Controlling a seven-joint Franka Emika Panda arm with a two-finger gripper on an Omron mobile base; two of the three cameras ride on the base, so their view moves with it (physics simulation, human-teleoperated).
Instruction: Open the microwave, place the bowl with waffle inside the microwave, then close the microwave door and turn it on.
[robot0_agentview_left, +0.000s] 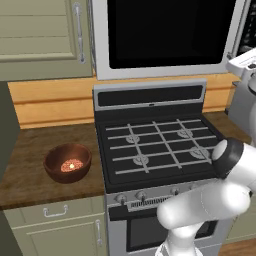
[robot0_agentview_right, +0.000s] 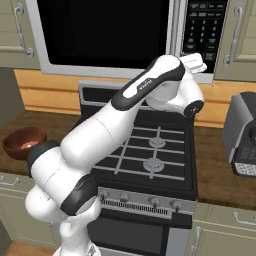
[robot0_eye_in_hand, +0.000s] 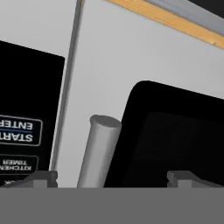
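Note:
The microwave (robot0_agentview_left: 165, 35) hangs above the stove with its microwave door (robot0_agentview_right: 105, 30) shut. Its vertical silver bar handle (robot0_eye_in_hand: 98, 151) ends low between my fingertips (robot0_eye_in_hand: 41, 178), right of the black glass. My gripper (robot0_eye_in_hand: 112, 178) is open and straddles the handle's lower end, close to the door. It shows as a white hand (robot0_agentview_right: 195, 62) at the door's lower right corner. The button panel (robot0_agentview_right: 202, 30) lies just right of the handle. The reddish-brown bowl (robot0_agentview_left: 67, 162) sits on the wooden counter left of the stove, holding the waffle (robot0_agentview_left: 71, 165).
A black gas stove (robot0_agentview_left: 155, 145) with grates sits under the microwave. A grey appliance (robot0_agentview_right: 242, 135) stands on the counter to the right. Beige cabinets (robot0_agentview_left: 40, 30) flank the microwave. My arm arches over the stove.

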